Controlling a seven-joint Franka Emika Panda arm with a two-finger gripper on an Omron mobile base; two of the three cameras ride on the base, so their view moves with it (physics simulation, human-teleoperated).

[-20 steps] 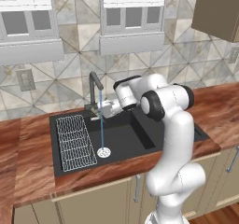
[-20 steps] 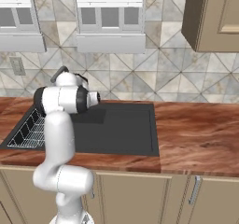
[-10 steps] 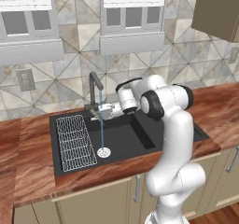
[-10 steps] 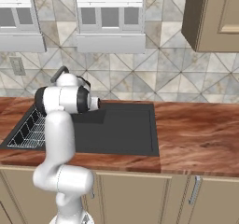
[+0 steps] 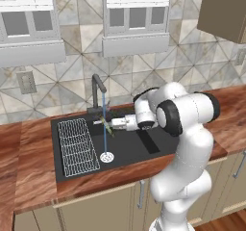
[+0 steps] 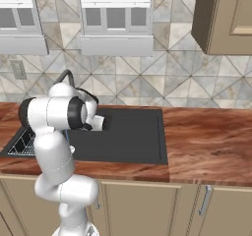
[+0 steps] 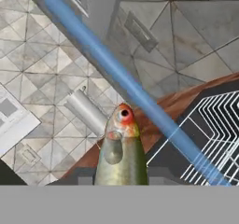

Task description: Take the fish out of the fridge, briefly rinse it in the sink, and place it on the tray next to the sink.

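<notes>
On the wooden worktop (image 5: 33, 177) I see the black sink (image 5: 125, 150), my pincer (image 5: 109, 124) clamped on the fish (image 5: 110, 127) above the basin, just beside the blue water stream (image 5: 104, 124) from the faucet (image 5: 98, 93).

One fish (image 7: 121, 153), one sink (image 5: 139, 148), one faucet (image 5: 98, 93), one wire rack (image 5: 76, 140).

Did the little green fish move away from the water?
No. The slender olive-green fish stays by the blue water stream under the dark faucet.
</notes>
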